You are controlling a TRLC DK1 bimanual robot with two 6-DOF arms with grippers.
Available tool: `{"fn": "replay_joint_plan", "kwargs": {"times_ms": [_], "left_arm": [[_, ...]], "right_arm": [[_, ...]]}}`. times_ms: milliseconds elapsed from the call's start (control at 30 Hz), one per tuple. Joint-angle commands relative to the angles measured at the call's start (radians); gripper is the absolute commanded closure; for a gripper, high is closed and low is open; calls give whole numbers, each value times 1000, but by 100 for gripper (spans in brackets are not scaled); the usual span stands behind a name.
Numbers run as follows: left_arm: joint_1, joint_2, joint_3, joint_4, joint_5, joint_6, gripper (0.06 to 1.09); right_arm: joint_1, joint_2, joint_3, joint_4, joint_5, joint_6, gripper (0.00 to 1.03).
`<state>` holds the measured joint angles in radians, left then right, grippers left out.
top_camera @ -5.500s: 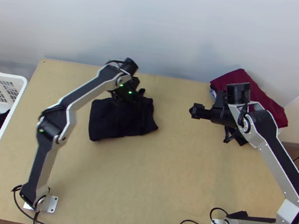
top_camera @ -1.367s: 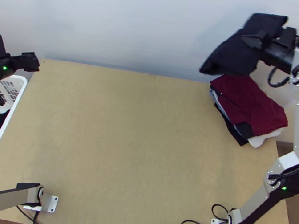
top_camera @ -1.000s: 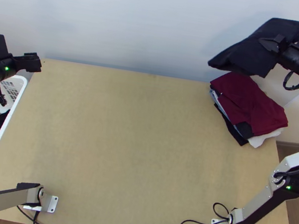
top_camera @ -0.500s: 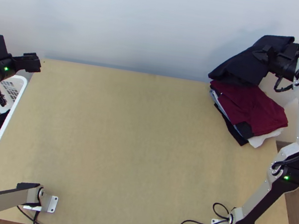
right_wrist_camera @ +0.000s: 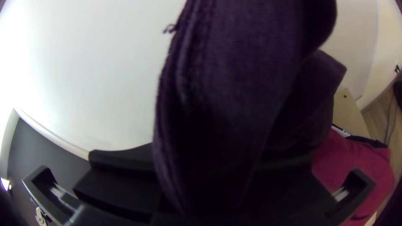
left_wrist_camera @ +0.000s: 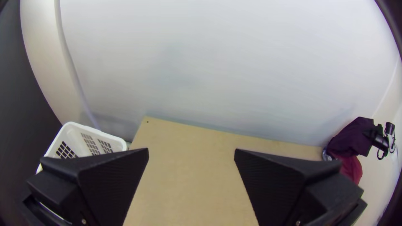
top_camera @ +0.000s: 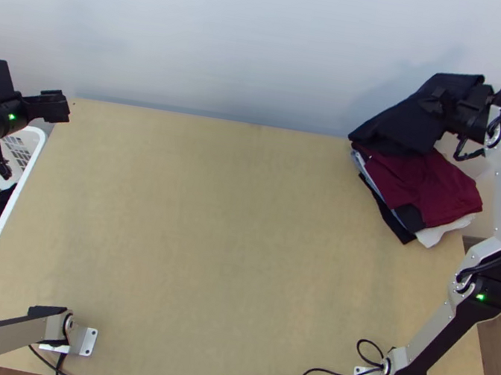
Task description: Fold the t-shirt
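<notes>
By the wall (top_camera: 233, 49) at two o'clock, clamps dark t-shirt (top_camera: 400, 119) in right gripper (top_camera: 435, 104) over clothes stack (top_camera: 436, 181) (maroon uppermost); holds left gripper (top_camera: 57, 107), jaws apart, between nine and ten.

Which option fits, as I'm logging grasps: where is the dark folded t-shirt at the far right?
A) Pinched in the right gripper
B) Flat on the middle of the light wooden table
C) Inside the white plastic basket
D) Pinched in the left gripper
A: the right gripper pinches the dark t-shirt over the maroon garment on the pile.
</notes>
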<state>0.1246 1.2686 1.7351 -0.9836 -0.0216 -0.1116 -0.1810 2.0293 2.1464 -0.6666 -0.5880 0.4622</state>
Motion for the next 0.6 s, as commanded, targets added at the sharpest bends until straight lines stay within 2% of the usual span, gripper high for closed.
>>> {"fn": "replay_joint_plan", "kwargs": {"times_ms": [0, 200, 567], "left_arm": [[-3, -17, -25, 14, 17, 7, 9], [-2, -21, -35, 14, 20, 9, 9], [-3, -40, -78, 14, 29, 15, 9]], "right_arm": [[-17, -6, -34, 12, 19, -30, 100], [-38, -30, -91, 5, 66, -45, 100], [-87, -121, -263, -27, 93, -131, 99]]}}
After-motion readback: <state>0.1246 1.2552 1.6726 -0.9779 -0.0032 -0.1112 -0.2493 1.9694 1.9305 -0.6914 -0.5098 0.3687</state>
